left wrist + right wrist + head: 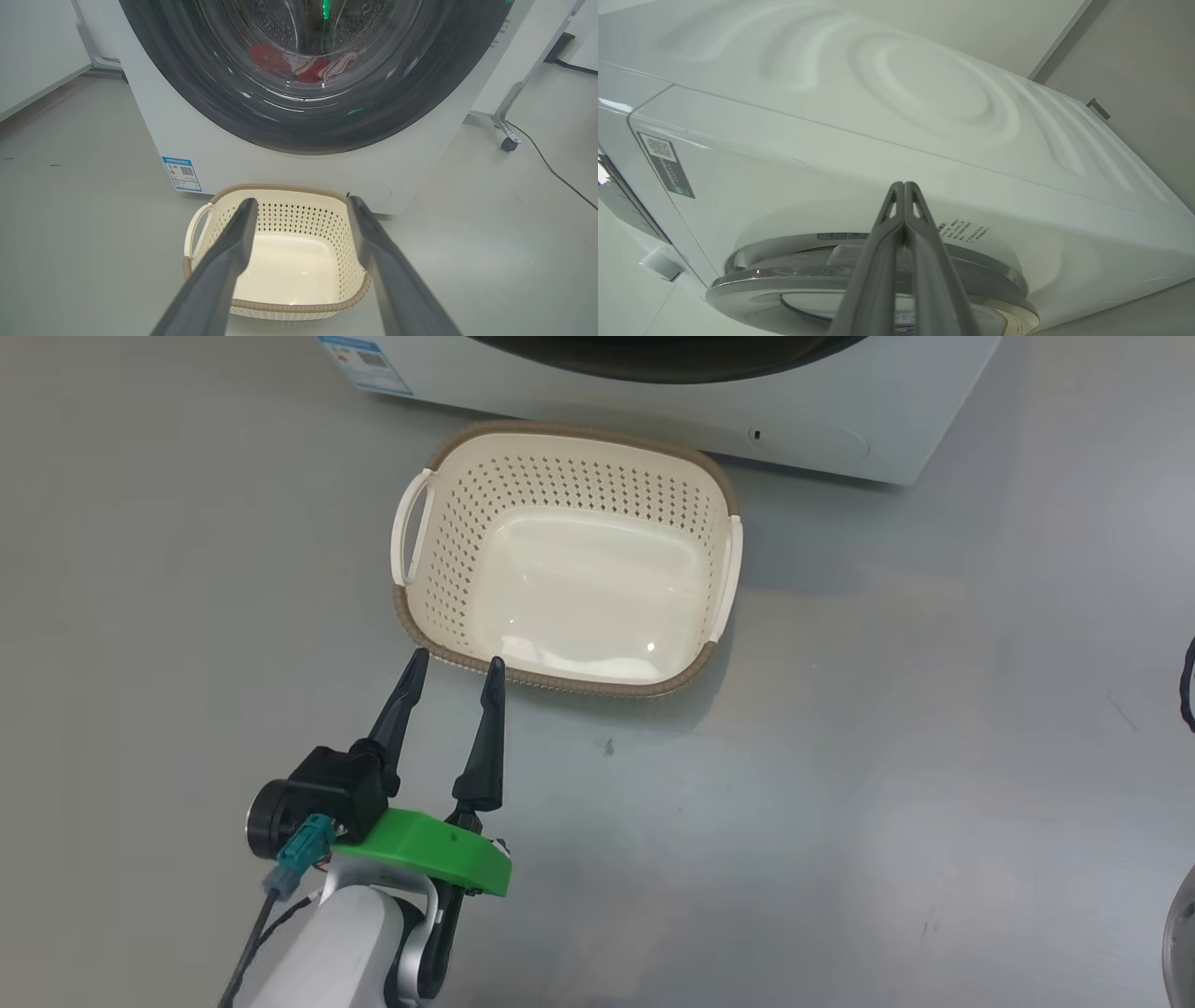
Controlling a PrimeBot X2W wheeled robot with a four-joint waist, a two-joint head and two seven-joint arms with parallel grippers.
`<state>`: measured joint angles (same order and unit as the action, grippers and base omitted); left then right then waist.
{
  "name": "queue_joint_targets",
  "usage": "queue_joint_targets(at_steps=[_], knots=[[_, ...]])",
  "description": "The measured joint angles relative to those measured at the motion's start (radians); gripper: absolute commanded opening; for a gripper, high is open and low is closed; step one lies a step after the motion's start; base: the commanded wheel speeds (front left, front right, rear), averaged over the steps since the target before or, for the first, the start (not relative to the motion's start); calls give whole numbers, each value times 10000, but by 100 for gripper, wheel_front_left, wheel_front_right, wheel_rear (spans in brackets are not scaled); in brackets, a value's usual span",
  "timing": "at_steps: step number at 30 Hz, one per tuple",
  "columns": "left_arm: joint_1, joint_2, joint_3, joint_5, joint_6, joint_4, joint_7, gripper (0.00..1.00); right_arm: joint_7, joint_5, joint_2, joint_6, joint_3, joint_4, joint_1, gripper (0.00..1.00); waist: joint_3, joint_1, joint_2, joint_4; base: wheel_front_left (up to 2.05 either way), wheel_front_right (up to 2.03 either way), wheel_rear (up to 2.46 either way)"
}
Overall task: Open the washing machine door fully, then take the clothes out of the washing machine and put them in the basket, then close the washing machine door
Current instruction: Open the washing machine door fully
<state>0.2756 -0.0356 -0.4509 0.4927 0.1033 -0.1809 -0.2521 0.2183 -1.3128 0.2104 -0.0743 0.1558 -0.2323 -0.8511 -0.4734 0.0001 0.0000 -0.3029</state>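
Clothes [310, 72], red and red-and-white, lie in the drum of the washing machine [261, 163], seen through the glass of the washing machine door [299, 112], which looks shut. Just in front of the machine the basket [560, 429] sits empty on the floor, with the left gripper [457, 659] at its side away from the machine, fingers spread wide and holding nothing. The right gripper [903, 186], fingers pressed together and empty, points at the machine's white casing near the door.

No print is legible: the blue label [182, 173] on the washing machine [233, 149] (QR code included) is too small.
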Motion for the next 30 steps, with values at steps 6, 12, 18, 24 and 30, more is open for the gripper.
queue_joint_targets(at_steps=[6,12,18,24,30], knots=[[260,17,-117,280,0,54,0,100,593,-341,115,-169,-104,-426,-706,0,-385,0,0,-388,0,0,0],[382,27,-61,545,2,226,0,100,1262,-1147,-46,-343,15,-1072,-1242,0,-639,0,0,-709,0,0,0],[438,31,-69,545,2,249,0,100,1756,-1450,-6,-431,75,-1557,-1693,0,-740,0,0,-980,0,0,0],[439,35,-391,506,4,226,0,100,2184,-1572,153,-445,-46,-1979,-2016,0,-766,0,0,-1099,0,0,0],[440,59,-410,441,19,236,0,100,2491,-1574,215,-518,-174,-2357,-2390,0,-764,0,0,-1196,0,0,0]])
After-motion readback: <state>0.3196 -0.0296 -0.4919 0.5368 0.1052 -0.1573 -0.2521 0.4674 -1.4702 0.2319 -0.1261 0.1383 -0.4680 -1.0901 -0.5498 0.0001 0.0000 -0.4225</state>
